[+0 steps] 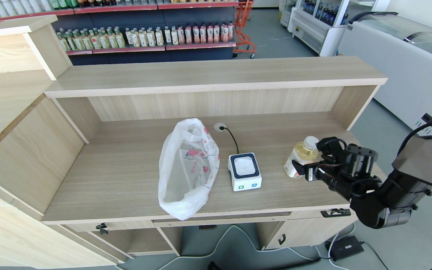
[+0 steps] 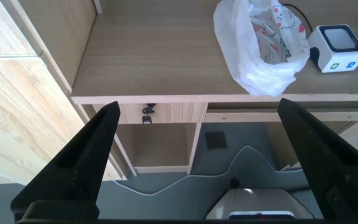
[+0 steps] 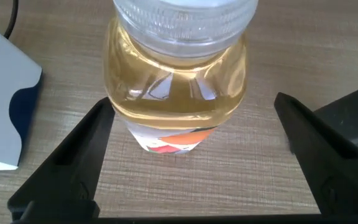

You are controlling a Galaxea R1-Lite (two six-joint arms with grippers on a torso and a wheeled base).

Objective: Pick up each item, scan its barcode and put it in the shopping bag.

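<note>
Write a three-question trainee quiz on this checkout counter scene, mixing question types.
1. True or false: the right gripper is shut on the clear plastic bottle of yellow drink.
2. What stands between the white plastic shopping bag and the bottle? A) white square barcode scanner B) red basket C) cardboard box
3. Fill in: the bottle stands ____ on the wooden counter.
Key: 1 false, it is open, either side of the bottle; 2 A; 3 upright.

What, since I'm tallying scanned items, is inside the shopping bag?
No item shows inside the shopping bag: through its plastic only its print and the counter appear. Its crumpled folds could hide something small.
</note>
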